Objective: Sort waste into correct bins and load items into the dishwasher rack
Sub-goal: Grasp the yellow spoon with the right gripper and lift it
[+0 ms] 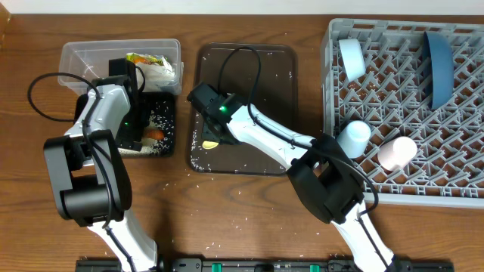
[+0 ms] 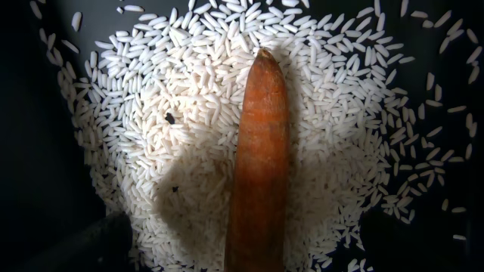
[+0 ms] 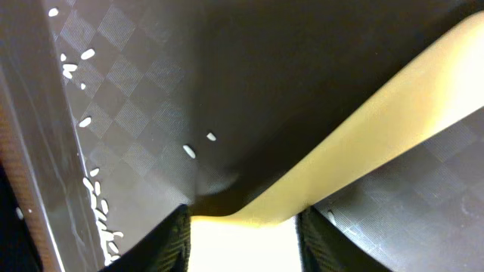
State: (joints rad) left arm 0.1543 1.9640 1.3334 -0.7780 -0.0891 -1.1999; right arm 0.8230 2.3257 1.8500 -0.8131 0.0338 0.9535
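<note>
Dishwasher rack (image 1: 454,159), right side of the table (image 1: 249,219). In it:
- dark blue plate (image 1: 439,68), on edge, far right
- pale blue bowl (image 1: 352,57), tipped on its side, far-left corner
- light blue cup (image 1: 354,137) and pink cup (image 1: 397,151), side by side toward the near edge

Brown serving tray (image 1: 265,91), centre, a few stray grains on it. The right gripper (image 3: 242,227) is down at the tray's near-left corner. Its fingers (image 3: 175,238) are closing on the yellow spoon (image 3: 378,136). The wrist view shows the spoon filling the gap between them and running away up and to the right, close over the tray floor.

Clear tub (image 1: 83,53), far left. It holds the snack wrapper (image 1: 147,60), with the white tissue (image 1: 162,73) just beside it.

Black tray (image 2: 30,166), touching the tub's near side. The left gripper (image 1: 140,130) hangs low over it. Its fingers are wide apart.

Carrot stick (image 2: 261,166), lying flat on the rice (image 2: 189,113) heaped in the black tray. It is directly under the left wrist camera, tip pointing away. More grains lie scattered around the heap.
</note>
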